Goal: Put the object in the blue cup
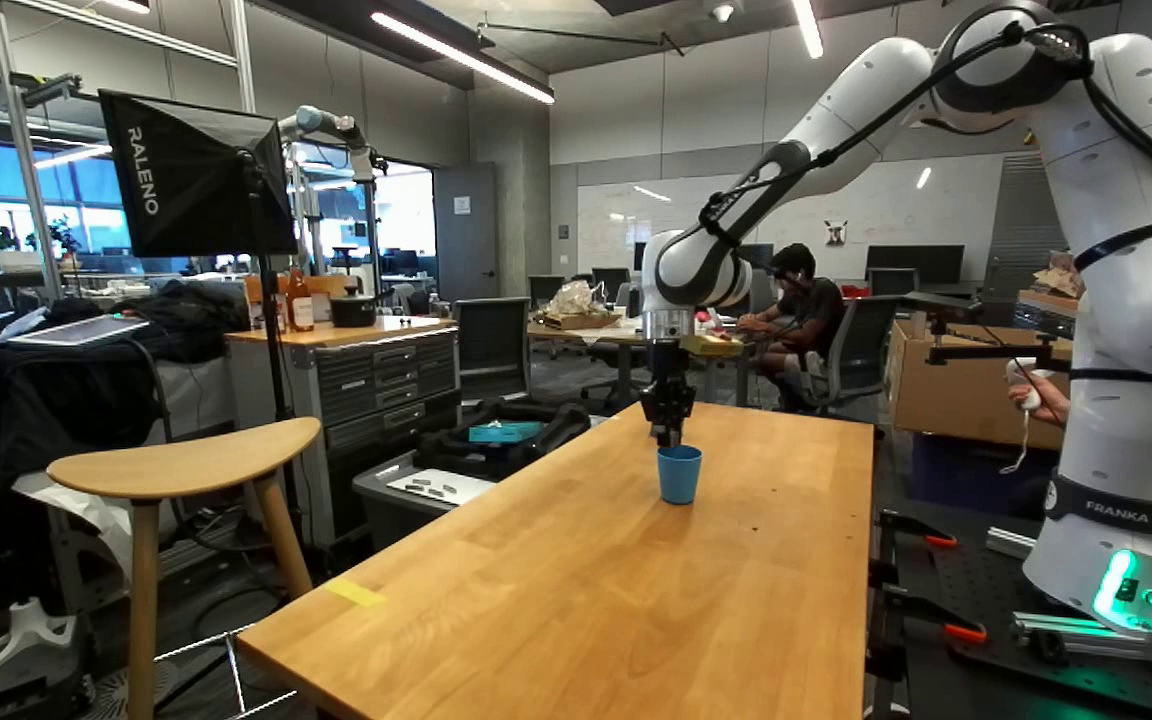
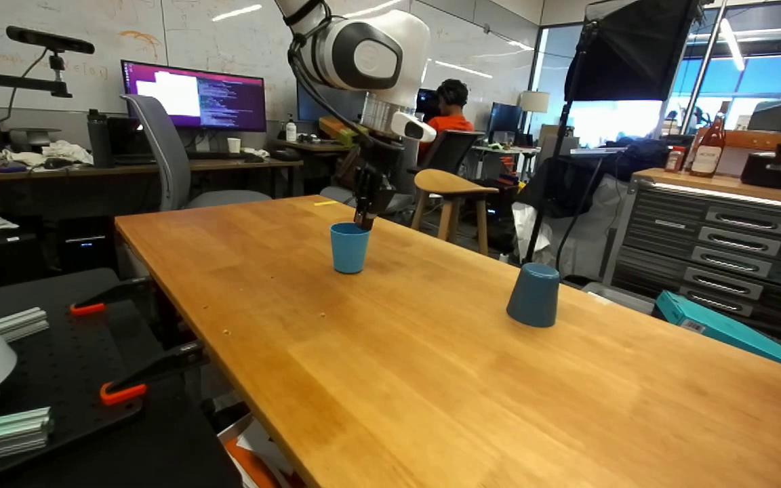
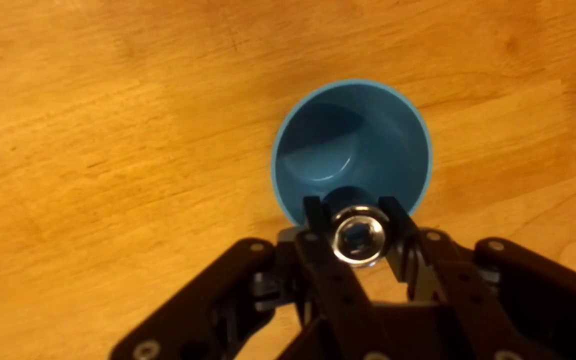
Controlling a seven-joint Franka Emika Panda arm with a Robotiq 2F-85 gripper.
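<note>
The blue cup (image 1: 679, 478) stands upright on the wooden tabletop; it also shows in an exterior view (image 2: 348, 249) and, seen from above, in the wrist view (image 3: 403, 137). My gripper (image 3: 351, 204) is shut on a small shiny metal socket-like object (image 3: 359, 239) with a ring-shaped end and a dark body. In the wrist view the fingertips and the object overlap the near edge of the cup's mouth. In both exterior views the gripper (image 1: 670, 438) (image 2: 365, 224) points down at about rim height. I cannot tell whether it touches the rim. The visible cup floor shows nothing in it.
A darker blue-grey cup (image 2: 534, 295) stands upside down on the table (image 2: 390, 379), near its right-hand edge in that view. Clamps with orange tips (image 2: 123, 393) grip the table edge by the robot's base. A stool (image 1: 186, 460) stands beside the table.
</note>
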